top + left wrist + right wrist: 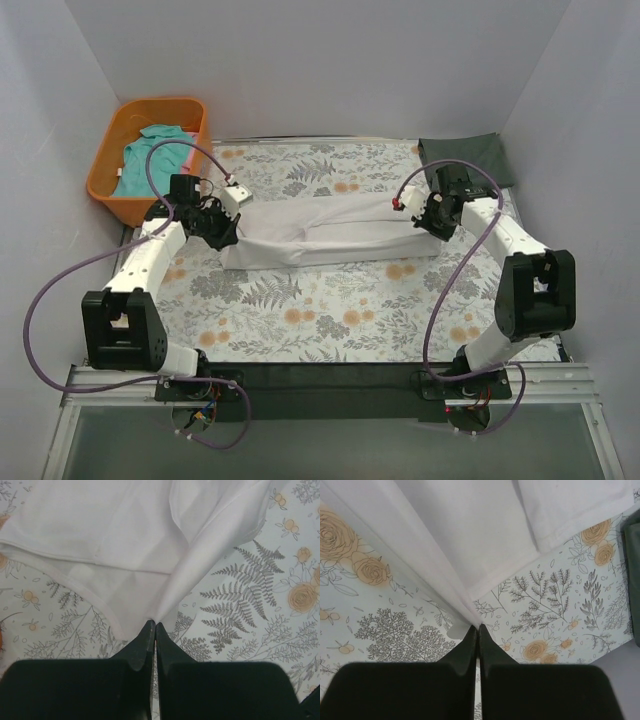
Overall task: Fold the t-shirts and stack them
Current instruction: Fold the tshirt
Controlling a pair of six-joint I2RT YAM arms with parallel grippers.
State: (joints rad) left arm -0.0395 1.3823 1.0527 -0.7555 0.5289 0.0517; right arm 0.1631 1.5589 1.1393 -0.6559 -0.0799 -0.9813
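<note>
White t-shirt (330, 232): it is being held stretched out lengthwise as a long, partly folded band, with a gripper at each end; its middle is lying on the floral table covering (330, 312) beneath it.

Left gripper (224, 230): it is being kept at the white t-shirt's left end. In the left wrist view (152, 626) the jaws are being pressed together with only a hairline slit between them, and a gathered point of the white cloth (125, 530) is being pinched at their tips, its hemmed edge running away to the left.

Right gripper (426, 216): it is being kept at the white t-shirt's right end. In the right wrist view (475, 628) the jaws are likewise being pressed together, and a narrow fold of the white cloth (470, 530) is being gripped at the very tips.

Dark grey-green t-shirt (466, 156): it is being left lying flat just beyond the white t-shirt's right end, on the far side, apart from it; its edge is being shown at the right border of the right wrist view (634, 580).

Teal t-shirt (150, 156): it is being kept crumpled inside the orange basket (112, 206), well beyond the white t-shirt's left end, on the far side.
</note>
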